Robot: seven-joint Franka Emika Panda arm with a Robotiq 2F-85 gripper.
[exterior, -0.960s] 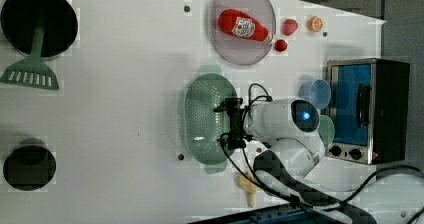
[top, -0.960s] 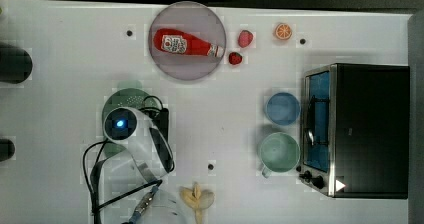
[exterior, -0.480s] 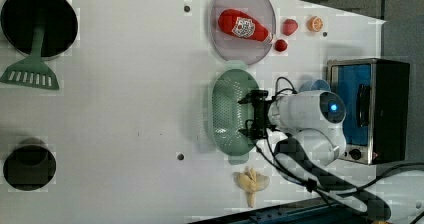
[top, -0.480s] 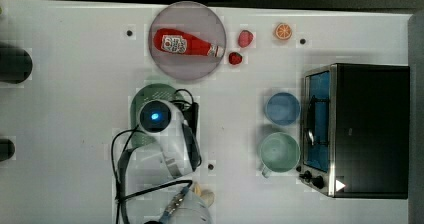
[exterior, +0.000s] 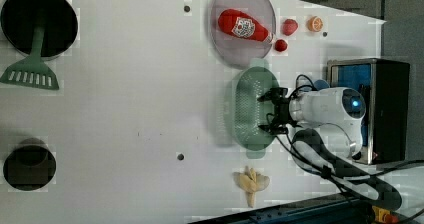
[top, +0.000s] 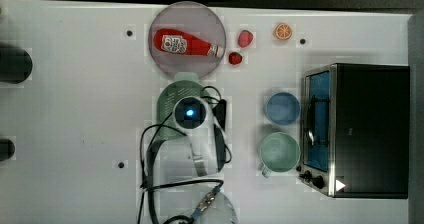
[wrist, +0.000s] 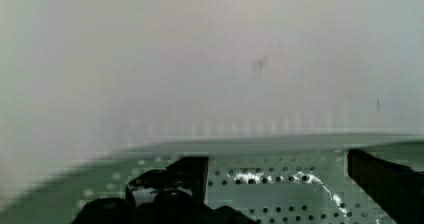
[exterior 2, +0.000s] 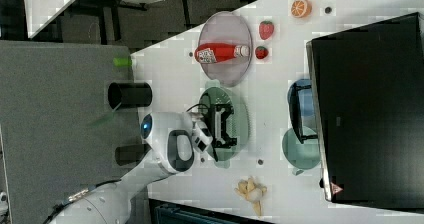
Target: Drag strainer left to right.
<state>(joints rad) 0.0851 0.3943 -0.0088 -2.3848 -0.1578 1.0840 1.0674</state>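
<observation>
Strainer: the pale green strainer (exterior: 248, 109) lay lengthwise on the white table (exterior: 125, 109), just below the round plate (exterior: 235, 49) in the left view — its upper end tab nearly touched the plate's rim.
Strainer, other views: in the top view the strainer (top: 176, 95) showed partly from under the arm; in the right view the strainer (exterior 2: 239, 124) lay between the plate (exterior 2: 225, 64) and the banana peel (exterior 2: 251, 191).
Gripper: the gripper (exterior: 266, 113) stood over the strainer's bowl in the left view, jaws spread wide — nothing was clamped between them.
Gripper, right view: the gripper (exterior 2: 224, 124) hung inside the strainer's outline, fingers well apart.
Wrist view: two dark fingers (wrist: 192, 176) framed the perforated strainer (wrist: 280, 184), with bare table beyond its rim.
Plate: it held a red ketchup bottle (top: 186, 44), lying on its side.
Near the plate: two strawberries (top: 245, 38) and an orange slice (top: 283, 31).
Cups: a blue bowl (top: 282, 108) and a green mug (top: 279, 153) stood beside the toaster oven (top: 365, 129), apart from the strainer on the top view's right.
Left view's left: a green spatula (exterior: 30, 74) leaned on a black pan (exterior: 37, 19); a black cup (exterior: 29, 166) stood lower.
</observation>
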